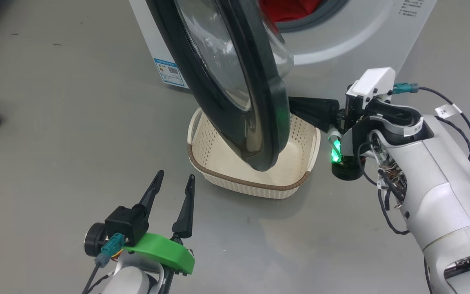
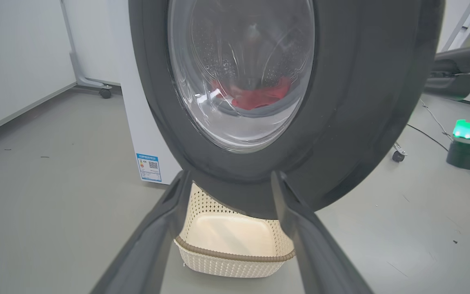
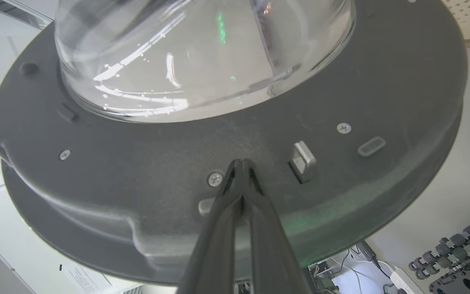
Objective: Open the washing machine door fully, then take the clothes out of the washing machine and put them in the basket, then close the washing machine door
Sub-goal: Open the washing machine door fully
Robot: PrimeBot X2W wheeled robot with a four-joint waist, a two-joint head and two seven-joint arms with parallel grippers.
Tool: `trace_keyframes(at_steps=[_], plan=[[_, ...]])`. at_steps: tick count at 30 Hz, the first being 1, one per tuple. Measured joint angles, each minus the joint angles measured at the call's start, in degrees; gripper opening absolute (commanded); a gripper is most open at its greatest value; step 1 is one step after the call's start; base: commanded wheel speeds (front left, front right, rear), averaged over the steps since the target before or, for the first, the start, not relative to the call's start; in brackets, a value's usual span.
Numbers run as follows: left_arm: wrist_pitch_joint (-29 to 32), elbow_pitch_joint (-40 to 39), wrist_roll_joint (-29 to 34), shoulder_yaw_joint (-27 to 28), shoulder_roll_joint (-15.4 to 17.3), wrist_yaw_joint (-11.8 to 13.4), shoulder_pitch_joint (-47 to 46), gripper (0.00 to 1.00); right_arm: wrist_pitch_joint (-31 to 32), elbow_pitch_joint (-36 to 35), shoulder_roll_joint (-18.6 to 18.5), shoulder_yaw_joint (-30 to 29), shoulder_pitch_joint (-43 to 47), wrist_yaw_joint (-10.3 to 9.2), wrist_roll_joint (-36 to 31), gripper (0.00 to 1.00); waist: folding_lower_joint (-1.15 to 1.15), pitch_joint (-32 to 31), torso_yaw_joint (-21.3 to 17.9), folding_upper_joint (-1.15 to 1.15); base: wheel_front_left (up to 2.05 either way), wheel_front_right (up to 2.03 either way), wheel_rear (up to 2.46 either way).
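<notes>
Lower left of the head view, my left gripper (image 1: 176, 174) hovers over the grey floor (image 1: 55, 143), fingers spread wide and holding nothing. At centre, the washing machine door (image 1: 265, 106) stands swung out from the washing machine (image 1: 341, 45), its lower edge hanging over the basket (image 1: 235, 179) on the floor. At top centre, red clothes (image 1: 288, 10) lie inside the drum. At right, my right gripper (image 1: 300, 109) has its fingers pressed together, gripping nothing, tips against the door's inner face beside the metal latch (image 3: 302, 161).

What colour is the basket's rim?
Brown, woven-look; the basket itself is cream. Clearest in the head view.
</notes>
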Motion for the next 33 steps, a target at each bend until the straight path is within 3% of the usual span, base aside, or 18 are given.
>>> trace_keyframes(at_steps=[19,28,33], plan=[[0.0,-0.1,0.0,-0.5,0.0,-0.2,1.2,1.0,-4.8,-8.6,0.1,13.6,3.5,-0.96,9.9,0.0,0.0,-0.3,1.2,0.0,0.0,0.0,0.0],[0.0,-0.1,0.0,1.4,0.1,-0.1,1.8,1.0,-9.6,-8.9,0.3,15.7,4.0,-0.88,9.5,0.0,0.0,-1.2,1.1,0.0,0.0,0.0,0.0],[0.0,-0.1,0.0,3.0,0.1,0.1,2.0,1.0,-13.1,-7.9,0.4,16.7,4.1,0.93,5.2,0.0,0.0,-2.3,0.1,0.0,0.0,0.0,0.0]])
